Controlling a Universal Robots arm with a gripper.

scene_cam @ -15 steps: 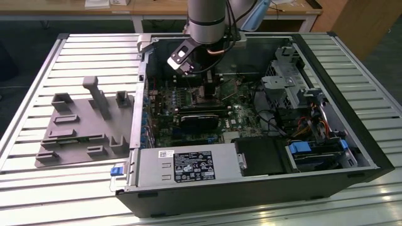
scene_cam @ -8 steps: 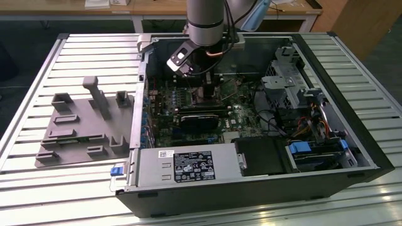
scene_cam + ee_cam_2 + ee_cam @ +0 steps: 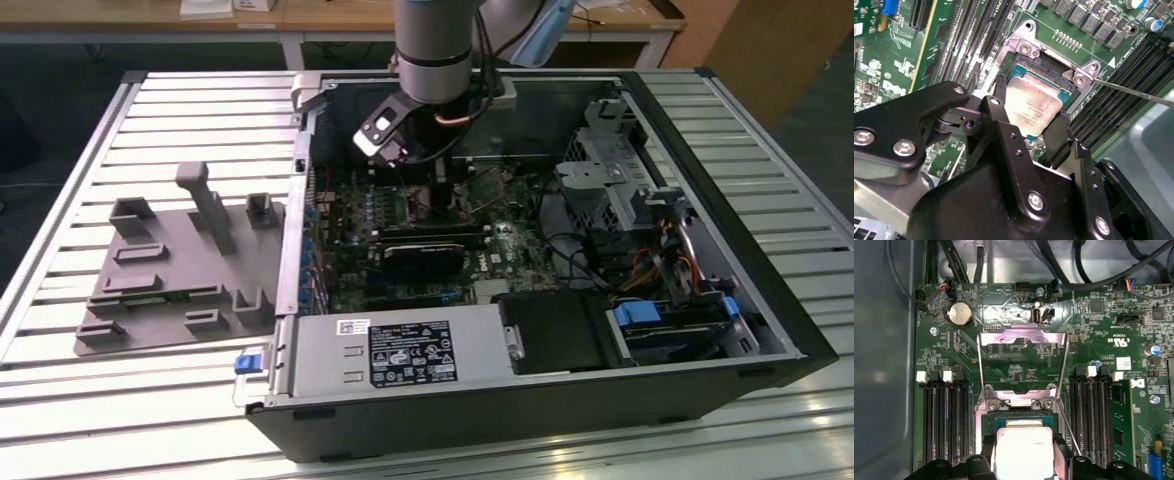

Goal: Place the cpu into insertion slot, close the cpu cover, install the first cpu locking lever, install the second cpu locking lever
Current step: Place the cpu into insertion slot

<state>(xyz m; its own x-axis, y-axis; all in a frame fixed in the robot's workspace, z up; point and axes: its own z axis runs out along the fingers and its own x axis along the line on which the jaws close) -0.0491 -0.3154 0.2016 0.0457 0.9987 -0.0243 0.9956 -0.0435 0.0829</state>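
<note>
In both wrist views the cpu (image 3: 1031,105) (image 3: 1024,450), a flat square chip with a silver-grey top, lies between my gripper's (image 3: 1031,117) (image 3: 1024,460) two black fingers (image 3: 1000,97), which press on its opposite edges. It hangs just over or in the insertion slot (image 3: 1046,62) (image 3: 988,421); I cannot tell whether it is seated. The cpu cover (image 3: 1021,337) stands swung up beyond the slot, hinged at its far side. A thin locking lever (image 3: 1134,92) (image 3: 1069,432) sticks out loose beside the slot. In the exterior view my gripper (image 3: 434,195) reaches down into the computer case (image 3: 694,120).
Long black memory slots (image 3: 946,425) (image 3: 1094,415) flank the insertion slot on both sides. A black card (image 3: 427,250), cables (image 3: 587,260) and drive bays (image 3: 667,320) crowd the case. A grey fixture plate (image 3: 174,270) lies on the slatted table at the exterior view's left.
</note>
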